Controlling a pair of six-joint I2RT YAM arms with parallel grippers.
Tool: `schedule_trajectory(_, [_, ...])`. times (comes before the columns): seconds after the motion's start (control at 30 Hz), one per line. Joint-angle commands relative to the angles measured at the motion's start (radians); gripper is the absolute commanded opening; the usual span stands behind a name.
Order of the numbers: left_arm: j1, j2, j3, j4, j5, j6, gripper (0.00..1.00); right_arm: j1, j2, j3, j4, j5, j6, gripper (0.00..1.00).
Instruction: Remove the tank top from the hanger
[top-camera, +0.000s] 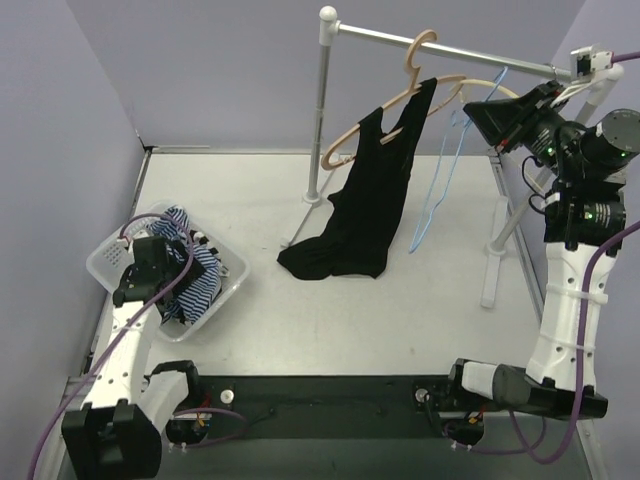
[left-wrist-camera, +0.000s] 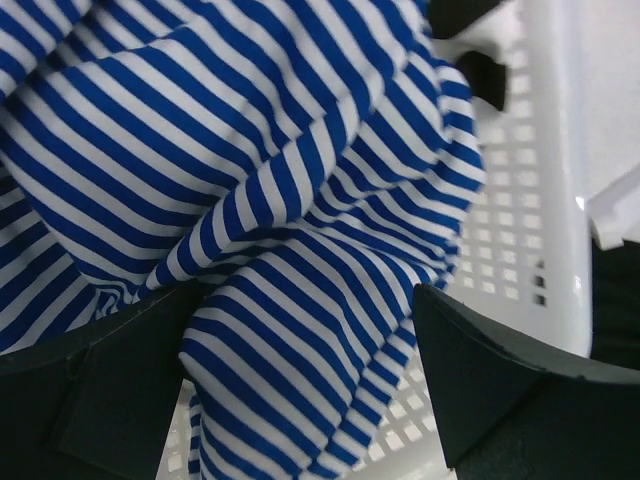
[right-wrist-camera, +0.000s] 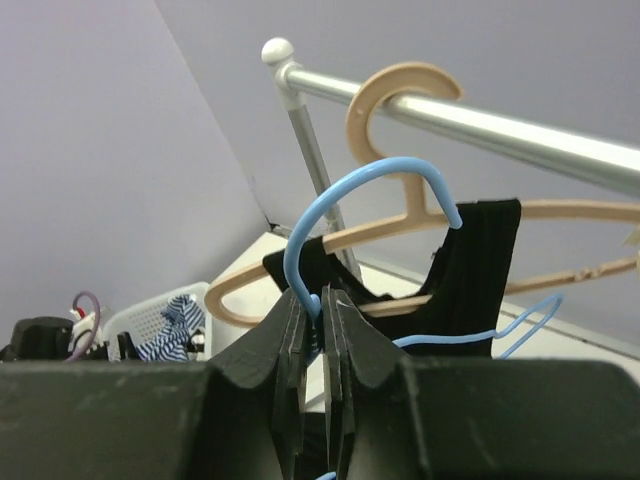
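Pinching a blue hanger (right-wrist-camera: 390, 163), right jaws sit beside the tank top (top-camera: 365, 210).

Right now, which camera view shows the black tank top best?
The top external view: the whole tank top shows, from beige hanger down to the table. The right wrist view catches only its upper part; the left wrist view shows none, just striped cloth.

A striped cloth (left-wrist-camera: 250, 200) is lying in a white basket (left-wrist-camera: 520, 200) between the left jaws; a blue hanger (right-wrist-camera: 395, 162) is sticking up from the right jaws.
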Motion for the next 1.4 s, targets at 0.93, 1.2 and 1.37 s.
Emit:
schedule_trajectory(0.93, [-0.047,-0.261,0.204,-0.015,-0.025,0.085,0.97,-0.141,0.331,0.213,0.264,-0.188,0.323,0.04])
schedule_trajectory(1.2, [-0.049,-0.261,0.194,-0.001,0.003,0.087,0.97,-0.15,0.357,0.215,0.217,-0.176,0.31,0.09])
schedule_trajectory(1.37, [-0.049,-0.275,0.18,0.008,0.012,0.082,0.97,-0.153,0.358,0.221,0.165,-0.162,0.307,0.19])
